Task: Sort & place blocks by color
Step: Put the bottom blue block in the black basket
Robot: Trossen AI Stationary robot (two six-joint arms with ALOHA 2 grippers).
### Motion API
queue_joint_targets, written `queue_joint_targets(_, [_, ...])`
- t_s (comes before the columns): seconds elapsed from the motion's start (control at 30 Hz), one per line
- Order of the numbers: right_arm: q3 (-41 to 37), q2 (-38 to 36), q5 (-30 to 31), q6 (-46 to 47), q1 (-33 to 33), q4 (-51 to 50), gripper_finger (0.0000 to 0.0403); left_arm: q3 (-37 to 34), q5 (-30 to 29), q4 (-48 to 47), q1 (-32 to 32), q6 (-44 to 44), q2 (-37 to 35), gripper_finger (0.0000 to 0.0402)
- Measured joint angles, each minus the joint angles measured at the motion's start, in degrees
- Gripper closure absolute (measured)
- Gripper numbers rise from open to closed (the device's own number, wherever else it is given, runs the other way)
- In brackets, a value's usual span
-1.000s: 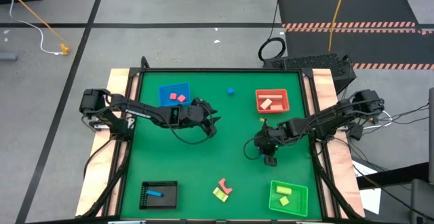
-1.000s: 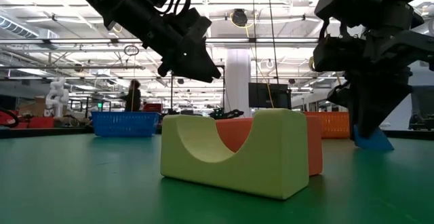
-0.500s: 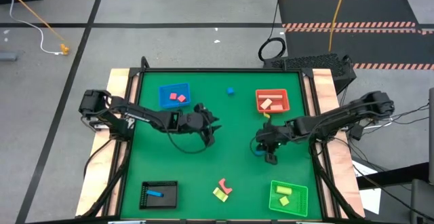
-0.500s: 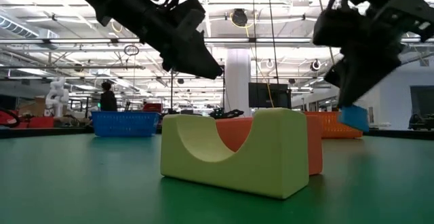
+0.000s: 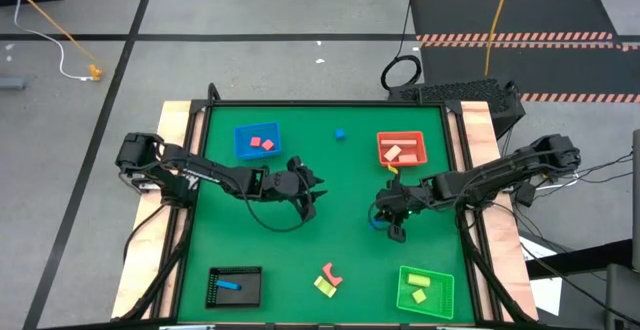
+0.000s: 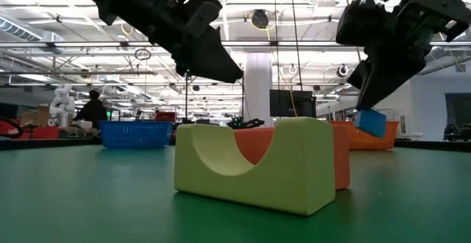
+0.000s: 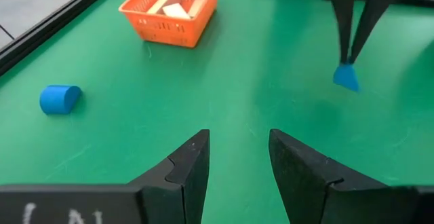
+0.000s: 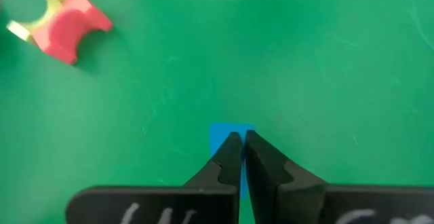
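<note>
At the near edge of the green table (image 5: 330, 180), a yellow-green arch block (image 6: 254, 164) stands in front of a pink-red arch block (image 6: 340, 158), the pair touching, between the black tray (image 5: 234, 286) and the green tray (image 5: 425, 290). The black tray holds a blue bar (image 5: 229, 286); the green tray holds two yellow blocks (image 5: 419, 287).

Farther in from the arches, the right gripper (image 5: 391, 220) hangs clear of the tabletop, its jaws clamped together on a small blue block (image 6: 371, 122), which the low view shows lifted off the surface. Across the table's middle from it, the left gripper (image 5: 309, 196) hovers with its jaws apart, holding nothing.

Beyond the right gripper, the orange-red tray (image 5: 401, 150) holds cream-tan blocks (image 5: 394, 152). Beyond the left gripper, the blue tray (image 5: 257, 140) carries two pink-red blocks (image 5: 261, 143). Between these two far trays, a blue cylinder (image 5: 340, 133) lies on its side on the bare tabletop.
</note>
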Motion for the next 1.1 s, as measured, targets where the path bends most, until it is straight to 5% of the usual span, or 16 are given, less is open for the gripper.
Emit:
queue_joint_targets(0.2, [0.0,0.21,0.0,-0.61,-0.31,3.1,0.0402,-0.06,0.11,4.76,-0.29,-0.48,4.77,0.0247])
queue_joint_targets(0.57, [0.02,0.16,0.02,-3.43,-3.24,5.15,0.0402,0.02,8.97,31.68,-0.48,3.85,18.56,0.0247])
queue_joint_targets(1.1, [-5.3,0.21,0.15,-1.57,-4.52,13.47,0.0403,0.04,10.03,35.04,-1.08,5.29,21.38,0.0247])
